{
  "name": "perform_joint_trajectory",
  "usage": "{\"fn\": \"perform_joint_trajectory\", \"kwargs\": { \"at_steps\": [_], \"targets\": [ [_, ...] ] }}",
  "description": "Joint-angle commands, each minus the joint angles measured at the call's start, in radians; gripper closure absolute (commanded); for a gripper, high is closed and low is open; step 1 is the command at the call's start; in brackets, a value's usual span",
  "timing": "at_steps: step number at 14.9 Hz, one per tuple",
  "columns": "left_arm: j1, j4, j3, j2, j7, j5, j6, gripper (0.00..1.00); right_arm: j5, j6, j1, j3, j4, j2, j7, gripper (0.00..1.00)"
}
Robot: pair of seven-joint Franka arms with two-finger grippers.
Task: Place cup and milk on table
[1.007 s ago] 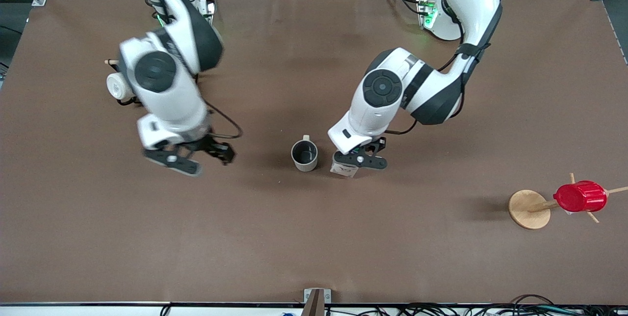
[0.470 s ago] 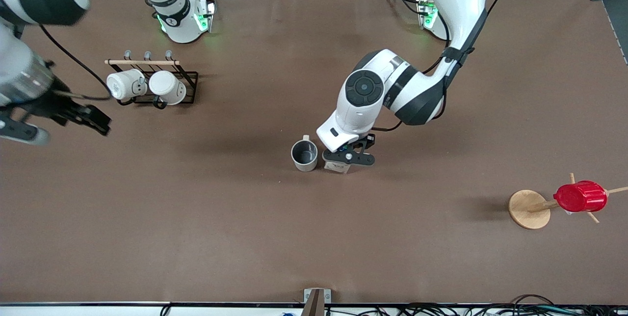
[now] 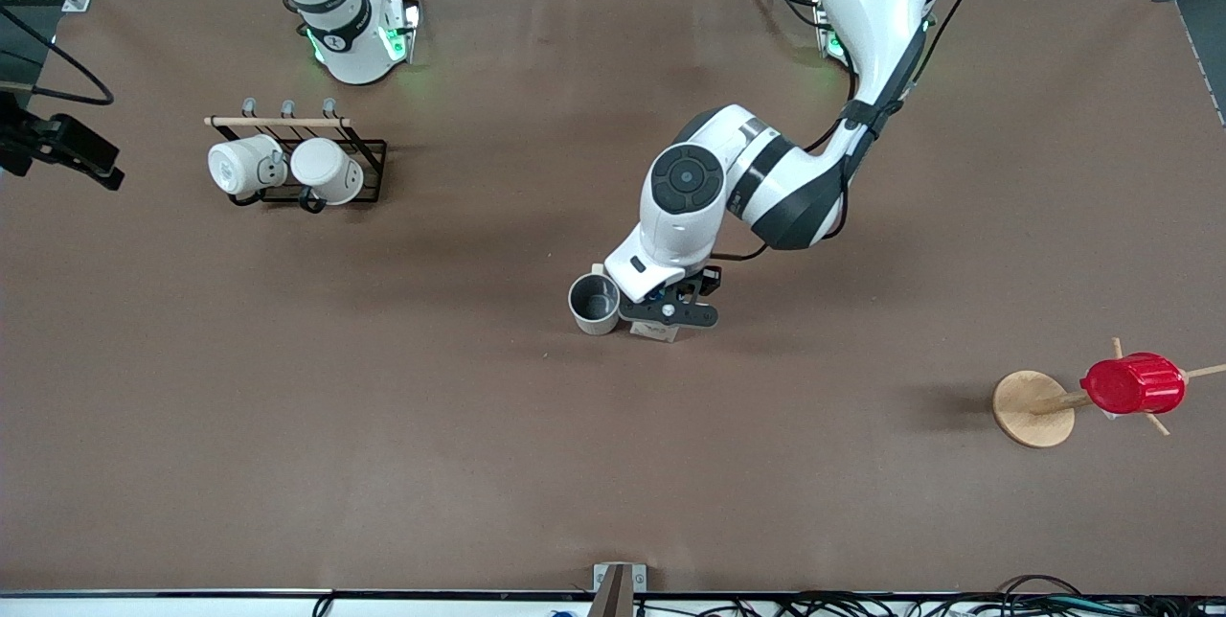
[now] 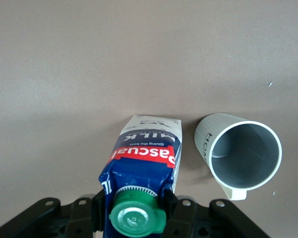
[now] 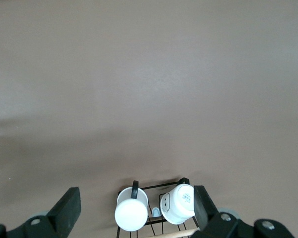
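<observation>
The cup (image 3: 595, 303), cream-white with a grey inside, stands upright on the brown table (image 3: 479, 464) near its middle. It also shows in the left wrist view (image 4: 241, 154), with dark lettering on its side. My left gripper (image 3: 668, 314) is shut on the milk (image 3: 657, 333) close beside the cup, toward the left arm's end. In the left wrist view my left gripper (image 4: 135, 198) clamps the blue carton (image 4: 146, 158) just under its green cap. I cannot tell whether its base touches the table. My right gripper (image 3: 57, 152) is open and empty, raised at the right arm's end of the table; it also shows in the right wrist view (image 5: 135, 208).
A black wire rack (image 3: 369, 149) holding two white mugs (image 3: 239, 165) (image 3: 328, 171) stands near the right arm's base; the mugs also show in the right wrist view (image 5: 130, 213). A wooden mug tree (image 3: 1032, 408) carrying a red ribbed cup (image 3: 1133, 383) stands at the left arm's end.
My right arm swung away from beside the cup to the right arm's end of the table, uncovering the rack. My left gripper carried the milk closer to the cup.
</observation>
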Motion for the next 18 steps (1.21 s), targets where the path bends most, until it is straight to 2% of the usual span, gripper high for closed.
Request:
{"fn": "perform_joint_trajectory", "kwargs": {
  "at_steps": [1,2,3,4,5,9,14,18],
  "targets": [
    [-0.015,0.037,0.015,0.019,-0.043,0.022,-0.019,0.83,0.022,-0.004,-0.038,0.013,0.013,0.011,-0.019,0.00],
    [-0.015,0.037,0.015,0.018,-0.047,0.021,-0.019,0.64,0.047,-0.004,-0.048,0.025,0.013,0.010,-0.021,0.00],
    [-0.015,0.037,0.015,0.016,-0.047,0.021,-0.019,0.38,0.069,-0.008,-0.052,0.027,0.013,0.010,-0.021,0.00],
    [-0.015,0.035,0.015,0.015,-0.047,0.021,-0.019,0.04,0.069,-0.010,-0.047,0.027,0.013,0.008,-0.019,0.00],
    [-0.015,0.034,0.015,0.008,-0.046,0.022,-0.019,0.00,0.071,-0.010,-0.045,0.027,0.013,0.008,-0.019,0.00],
    [0.008,0.017,0.010,-0.068,-0.044,0.015,-0.030,0.00,0.071,-0.011,-0.044,0.027,0.011,0.008,-0.016,0.00],
    [0.100,-0.009,0.003,-0.231,-0.023,0.012,-0.212,0.00,0.072,-0.011,-0.047,0.028,0.007,0.008,-0.019,0.00],
    [0.235,-0.139,0.000,-0.418,0.132,-0.074,-0.219,0.00,0.072,-0.013,-0.044,0.027,0.007,0.008,-0.021,0.00]
  ]
}}
